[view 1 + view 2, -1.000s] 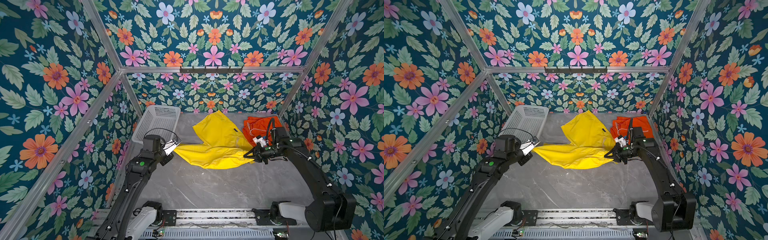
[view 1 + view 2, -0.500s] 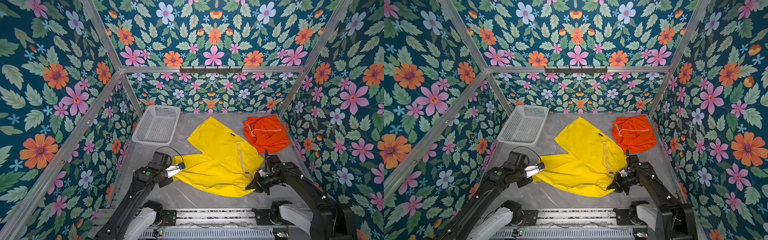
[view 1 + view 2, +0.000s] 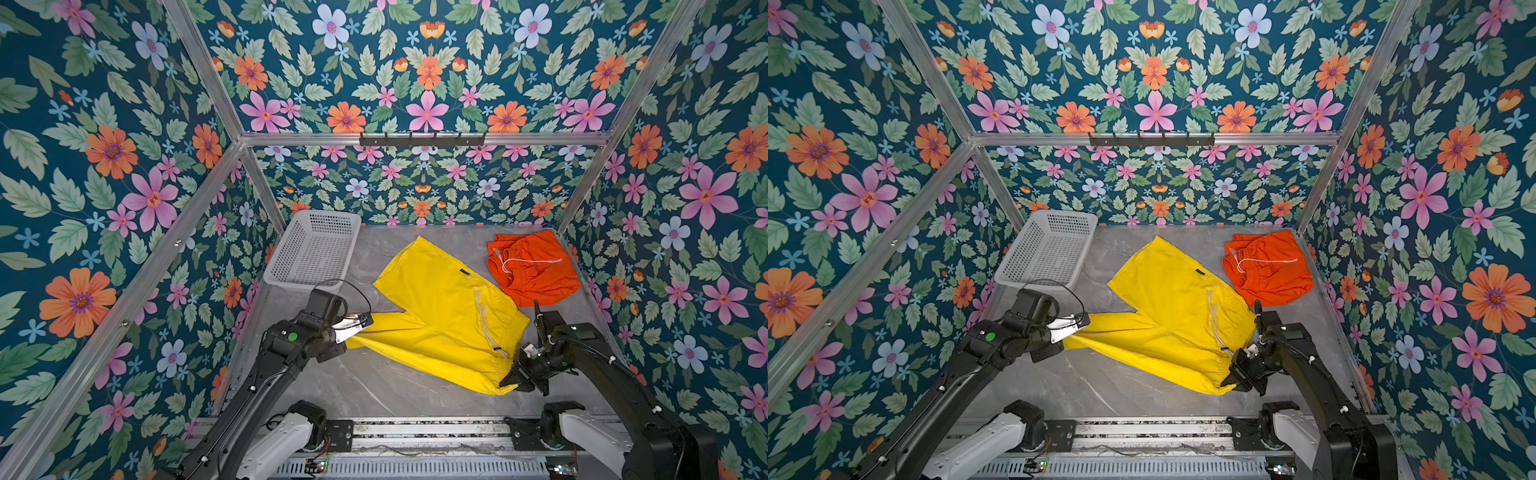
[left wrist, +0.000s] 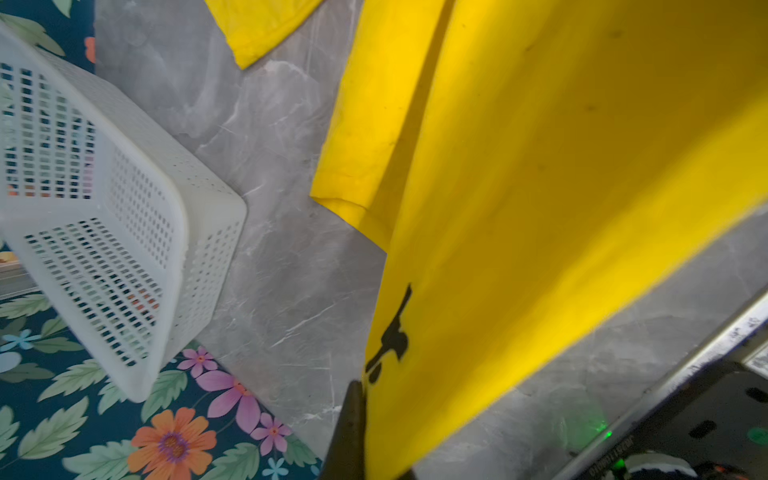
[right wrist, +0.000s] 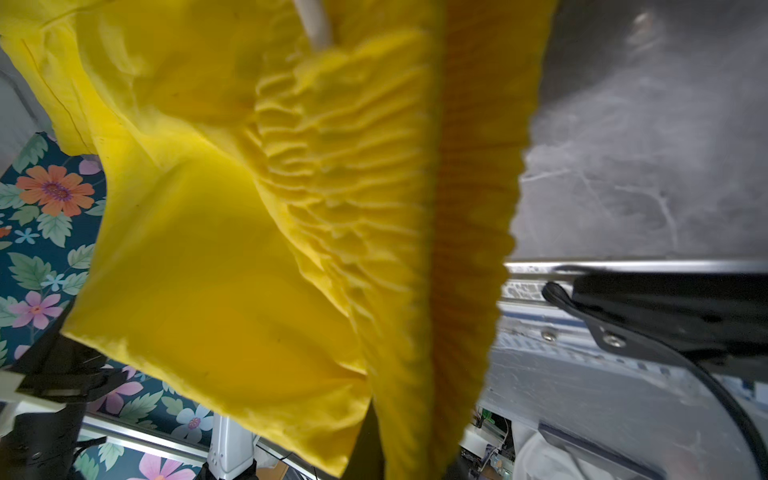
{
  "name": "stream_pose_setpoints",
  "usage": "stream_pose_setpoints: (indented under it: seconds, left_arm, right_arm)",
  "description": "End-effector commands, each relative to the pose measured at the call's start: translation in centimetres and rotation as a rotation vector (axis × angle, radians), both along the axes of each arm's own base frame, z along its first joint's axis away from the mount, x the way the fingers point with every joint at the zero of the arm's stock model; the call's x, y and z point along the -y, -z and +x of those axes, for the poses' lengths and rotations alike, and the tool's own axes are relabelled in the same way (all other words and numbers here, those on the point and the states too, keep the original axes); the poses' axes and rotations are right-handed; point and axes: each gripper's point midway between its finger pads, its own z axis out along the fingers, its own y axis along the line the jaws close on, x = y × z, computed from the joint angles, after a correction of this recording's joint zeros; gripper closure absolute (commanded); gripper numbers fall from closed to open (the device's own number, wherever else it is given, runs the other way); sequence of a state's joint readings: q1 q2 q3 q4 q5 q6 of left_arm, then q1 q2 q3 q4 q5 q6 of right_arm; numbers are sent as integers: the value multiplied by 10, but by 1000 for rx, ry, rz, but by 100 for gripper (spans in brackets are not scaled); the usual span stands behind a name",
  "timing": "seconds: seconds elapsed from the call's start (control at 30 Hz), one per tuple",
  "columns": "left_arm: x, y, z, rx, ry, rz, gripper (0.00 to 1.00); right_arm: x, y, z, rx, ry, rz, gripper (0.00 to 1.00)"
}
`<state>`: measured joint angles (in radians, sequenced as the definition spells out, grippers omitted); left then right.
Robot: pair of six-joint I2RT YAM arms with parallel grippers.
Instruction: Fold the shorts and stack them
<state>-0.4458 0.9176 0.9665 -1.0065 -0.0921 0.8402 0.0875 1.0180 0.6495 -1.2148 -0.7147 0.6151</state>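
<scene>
Nearest, the right gripper (image 3: 510, 379) is clamped on the gathered waistband of the bright yellow fabric shorts (image 3: 440, 316), its tips buried in cloth. The left gripper (image 3: 360, 326) pinches a leg hem, its tips also hidden. The shorts stretch between the two over the grey marbled table (image 3: 365, 386). Beyond lie crumpled bright orange shorts (image 3: 536, 274) and a white perforated plastic basket (image 3: 311, 253).

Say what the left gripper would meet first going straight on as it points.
The yellow shorts: the left gripper, shut on a leg hem, points along that leg, so likely more of its fabric; depth unclear.
</scene>
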Motion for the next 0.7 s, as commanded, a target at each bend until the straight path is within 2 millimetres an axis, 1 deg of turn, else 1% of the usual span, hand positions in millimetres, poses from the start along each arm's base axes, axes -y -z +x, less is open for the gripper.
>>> stream_pose_setpoints:
  seconds: [0.0, 0.07, 0.17, 0.23, 0.27, 0.33, 0.4, 0.5, 0.6, 0.67]
  left_arm:
    - [-4, -33, 25, 99, -35, 39, 100]
    - [2, -57, 41, 149, -32, 29, 100]
    - [5, -85, 57, 216, -34, 33, 100]
    - [4, -100, 64, 267, -50, 30, 100]
    - [4, -105, 66, 287, -49, 28, 100]
    - [5, -107, 65, 298, -42, 21, 100]
    - [2, -102, 62, 288, -47, 31, 100]
    - [-4, -95, 58, 274, -67, 54, 100]
    - [-6, -97, 58, 290, -71, 51, 100]
    - [-2, -100, 63, 309, -54, 52, 100]
  right_arm:
    - [11, -16, -10, -26, -34, -76, 100]
    - [12, -34, 0, 30, -33, -82, 100]
    - [14, -60, 16, 123, -39, -104, 100]
    - [16, -79, 29, 197, -34, -116, 100]
    - [15, -86, 35, 224, -31, -113, 100]
    - [13, -93, 42, 242, -25, -99, 100]
    - [9, -91, 43, 225, -26, -78, 100]
    - [10, -80, 30, 167, -28, -79, 100]
    - [6, -71, 13, 94, -25, -46, 100]
    - [7, -64, 4, 50, -31, -46, 100]
